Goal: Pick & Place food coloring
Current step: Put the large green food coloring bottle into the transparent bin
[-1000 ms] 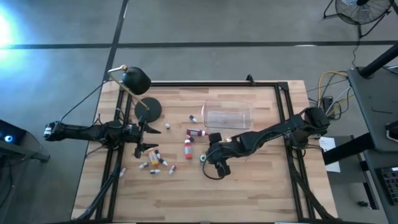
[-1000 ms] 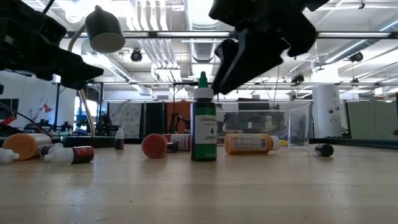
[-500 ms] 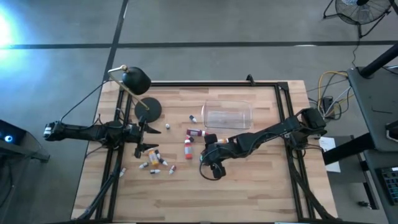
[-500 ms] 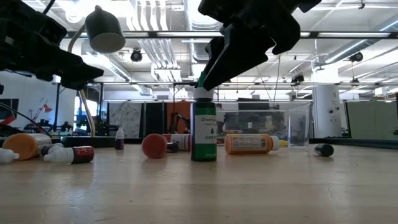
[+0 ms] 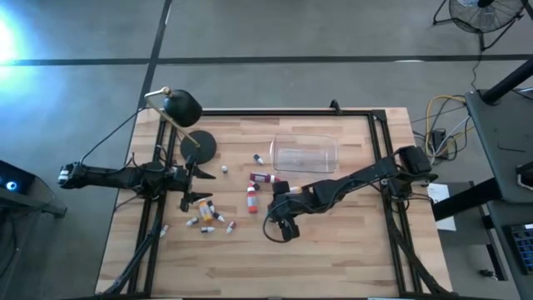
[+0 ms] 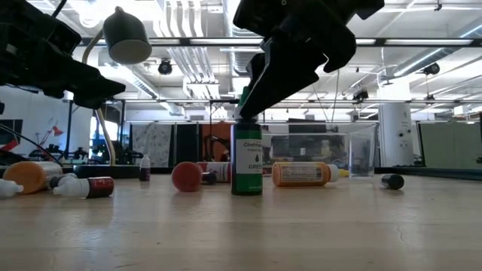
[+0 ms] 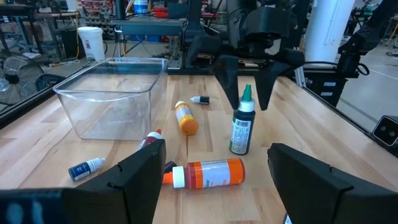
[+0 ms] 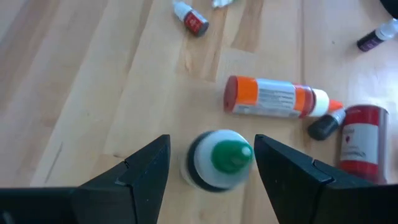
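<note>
Wooden table (image 5: 333,250) first, one of it, pale planks under both dark arms. One clear plastic tub (image 5: 305,157) sits toward the far side, and one black desk lamp (image 5: 181,107) stands at the far left corner.

Right arm stretches in long and low from the right edge, its wrist over the middle of the table. The right gripper (image 8: 214,171) hangs directly above the green bottle (image 6: 246,153), fingers spread wide, one on each side of the green cap, not touching it. The left wrist view confirms it from the front: two dark fingers straddle the cap with daylight on both sides.

Left arm lies along the left edge, and the left gripper (image 7: 214,180) is raised near the scattered bottles, fingers parted with nothing between them.

Now the food coloring. One green bottle stands upright near the table's centre. Beside it lies one orange bottle (image 8: 273,98) on its side, white cap pointing away from the red bottle (image 8: 364,143). The high view shows a loose cluster of about six tiny bottles (image 5: 208,218) near the left gripper. The left wrist view shows a blue-labelled dropper (image 7: 86,168) lying by the tub.
</note>
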You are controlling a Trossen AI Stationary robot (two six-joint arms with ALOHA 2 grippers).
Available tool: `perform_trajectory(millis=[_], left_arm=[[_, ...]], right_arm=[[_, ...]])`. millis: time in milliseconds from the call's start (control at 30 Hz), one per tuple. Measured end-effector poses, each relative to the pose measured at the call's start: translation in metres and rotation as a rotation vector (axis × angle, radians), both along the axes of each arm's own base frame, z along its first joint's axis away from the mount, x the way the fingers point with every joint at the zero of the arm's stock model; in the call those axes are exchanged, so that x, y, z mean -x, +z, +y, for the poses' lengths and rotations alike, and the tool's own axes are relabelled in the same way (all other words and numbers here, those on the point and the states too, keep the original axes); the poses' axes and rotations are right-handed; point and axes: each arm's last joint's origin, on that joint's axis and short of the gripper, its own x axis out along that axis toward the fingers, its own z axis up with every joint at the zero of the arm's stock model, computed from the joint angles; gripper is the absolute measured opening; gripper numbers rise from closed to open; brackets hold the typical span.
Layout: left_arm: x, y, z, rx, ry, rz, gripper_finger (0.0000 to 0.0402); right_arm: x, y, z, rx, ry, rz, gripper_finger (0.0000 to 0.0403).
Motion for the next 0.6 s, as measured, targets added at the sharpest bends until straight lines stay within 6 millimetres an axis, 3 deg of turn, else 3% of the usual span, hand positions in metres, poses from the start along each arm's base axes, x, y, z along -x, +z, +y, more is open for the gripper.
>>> perform_trajectory(millis=[267,600], left_arm=[[0.0000,0.0000,0.0000,0.000,0.000,0.001,0.0257],[0.0000,0.0000,0.0000,0.000,0.000,0.001,0.0257]], right_arm=[[0.0026,0.0052,-0.0014,-0.001,-0.005,0.014,0.0215],[0.0026,0.0051,-0.0012,-0.006,-0.005,0.014,0.0146]])
